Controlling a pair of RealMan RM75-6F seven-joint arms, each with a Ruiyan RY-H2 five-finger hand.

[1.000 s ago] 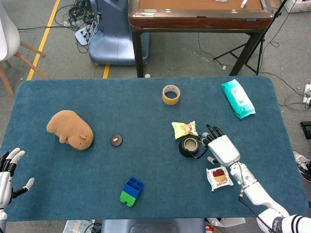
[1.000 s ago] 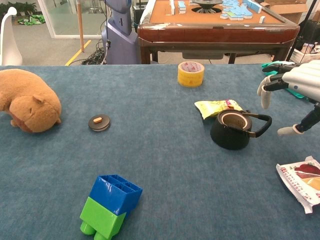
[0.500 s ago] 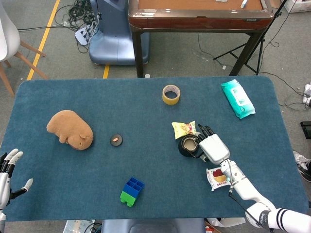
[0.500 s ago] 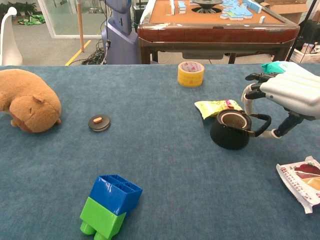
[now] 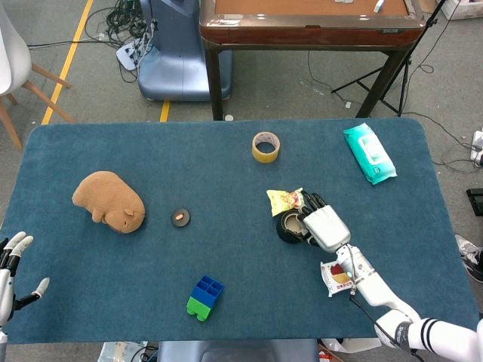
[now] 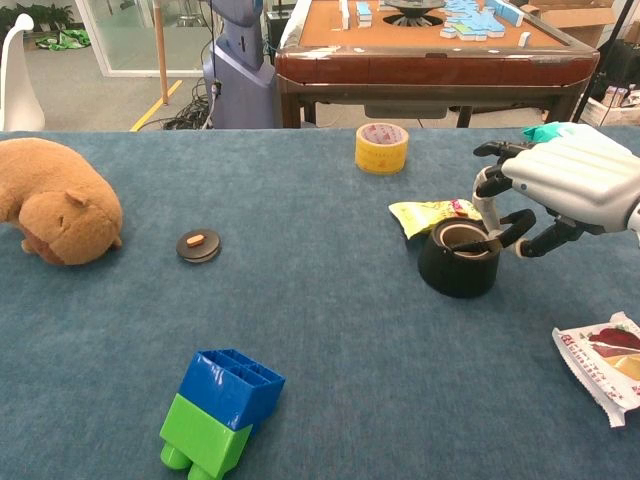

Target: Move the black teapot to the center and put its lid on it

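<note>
White right hand (image 6: pixel 575 180) reaches from the right, fingers (image 6: pixel 489 190) curled, grasping the black teapot's (image 6: pixel 458 262) handle.

bare cloth mid-table between lid (image 5: pixel 180 217) and teapot (image 5: pixel 287 226), snack packet (image 5: pixel 284 200) crowding teapot

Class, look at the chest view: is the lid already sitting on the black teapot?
No, the teapot stands with its mouth open, while the lid lies flat on the table well to its left, near the plush toy.

The right hand (image 6: pixel 560 185) has a white shell with black fingers; the left hand (image 5: pixel 9 268) has black fingers with white tips.
</note>
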